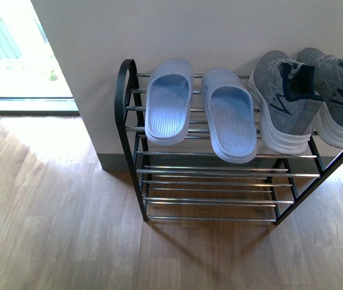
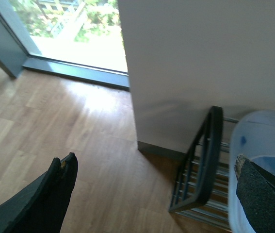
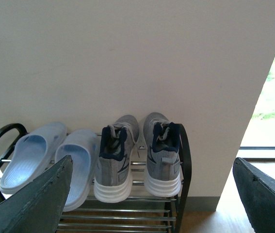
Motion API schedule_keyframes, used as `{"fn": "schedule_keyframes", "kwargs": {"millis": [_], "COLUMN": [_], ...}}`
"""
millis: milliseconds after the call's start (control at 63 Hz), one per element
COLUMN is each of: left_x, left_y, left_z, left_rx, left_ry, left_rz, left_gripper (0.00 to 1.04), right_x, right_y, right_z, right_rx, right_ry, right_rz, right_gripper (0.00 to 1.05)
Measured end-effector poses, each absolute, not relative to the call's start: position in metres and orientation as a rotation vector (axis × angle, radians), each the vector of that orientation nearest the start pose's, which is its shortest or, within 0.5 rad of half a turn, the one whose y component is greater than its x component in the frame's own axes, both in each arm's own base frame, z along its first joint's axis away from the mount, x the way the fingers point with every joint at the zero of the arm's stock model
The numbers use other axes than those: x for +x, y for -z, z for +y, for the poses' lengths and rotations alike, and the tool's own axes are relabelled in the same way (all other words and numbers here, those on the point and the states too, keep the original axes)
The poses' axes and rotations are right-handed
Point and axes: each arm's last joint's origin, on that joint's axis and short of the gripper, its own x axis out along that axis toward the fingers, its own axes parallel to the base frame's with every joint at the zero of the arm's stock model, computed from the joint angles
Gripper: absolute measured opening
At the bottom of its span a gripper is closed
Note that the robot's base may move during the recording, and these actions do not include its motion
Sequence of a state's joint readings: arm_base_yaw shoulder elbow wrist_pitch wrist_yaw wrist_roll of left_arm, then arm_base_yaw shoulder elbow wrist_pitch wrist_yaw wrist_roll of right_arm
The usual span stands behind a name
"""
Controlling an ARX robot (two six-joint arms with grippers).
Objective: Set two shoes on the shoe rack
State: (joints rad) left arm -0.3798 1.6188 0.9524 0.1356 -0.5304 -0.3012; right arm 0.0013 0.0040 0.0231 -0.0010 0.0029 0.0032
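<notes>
Both jaws spread wide, gripping nothing: left gripper (image 2: 152, 191), right gripper (image 3: 156, 194). Grey knit white-soled sneakers (image 3: 137, 155) side by side atop black-framed, silver-rodded shoe rack (image 1: 126, 90), beside pale blue slippers (image 1: 198, 109).

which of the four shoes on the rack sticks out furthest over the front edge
The right-hand blue slipper: its heel overhangs the top shelf's front rod, further than the other slipper or either grey sneaker.

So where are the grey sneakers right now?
In the front view, both grey sneakers sit side by side on the top shelf of the shoe rack, at its right end, just right of the pale blue slippers and against the wall.
</notes>
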Motion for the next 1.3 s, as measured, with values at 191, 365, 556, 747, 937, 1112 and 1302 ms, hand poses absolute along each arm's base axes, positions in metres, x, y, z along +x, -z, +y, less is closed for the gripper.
{"fn": "schedule_keyframes", "kwargs": {"millis": [191, 365, 556, 747, 937, 1112, 1302], "left_x": [0.248, 0.198, 0.189, 0.174, 0.157, 0.147, 0.138], "left_y": [-0.231, -0.226, -0.23, -0.212, -0.199, -0.19, -0.183], "left_z": [-0.08, -0.054, -0.049, -0.036, -0.022, -0.015, -0.004], "left_rx": [-0.07, -0.116, -0.169, -0.103, -0.025, -0.016, -0.01], "left_ry": [-0.317, -0.422, -0.386, 0.004, 0.009, 0.003, 0.024], "left_rz": [0.412, 0.41, 0.356, 0.039, 0.004, 0.004, 0.006], "left_gripper": [0.95, 0.95, 0.93, 0.61, 0.25, 0.01, 0.01], "right_x": [0.096, 0.096, 0.096, 0.096, 0.096, 0.096, 0.096], "right_y": [-0.171, -0.171, -0.171, -0.171, -0.171, -0.171, -0.171], "right_z": [0.0, 0.0, 0.0, 0.0, 0.0, 0.0, 0.0], "right_rx": [0.003, 0.003, 0.003, 0.003, 0.003, 0.003, 0.003], "right_ry": [0.001, 0.001, 0.001, 0.001, 0.001, 0.001, 0.001], "right_rz": [-0.018, -0.018, -0.018, -0.018, -0.018, -0.018, -0.018], "right_gripper": [0.96, 0.96, 0.96, 0.96, 0.96, 0.96, 0.96]}}
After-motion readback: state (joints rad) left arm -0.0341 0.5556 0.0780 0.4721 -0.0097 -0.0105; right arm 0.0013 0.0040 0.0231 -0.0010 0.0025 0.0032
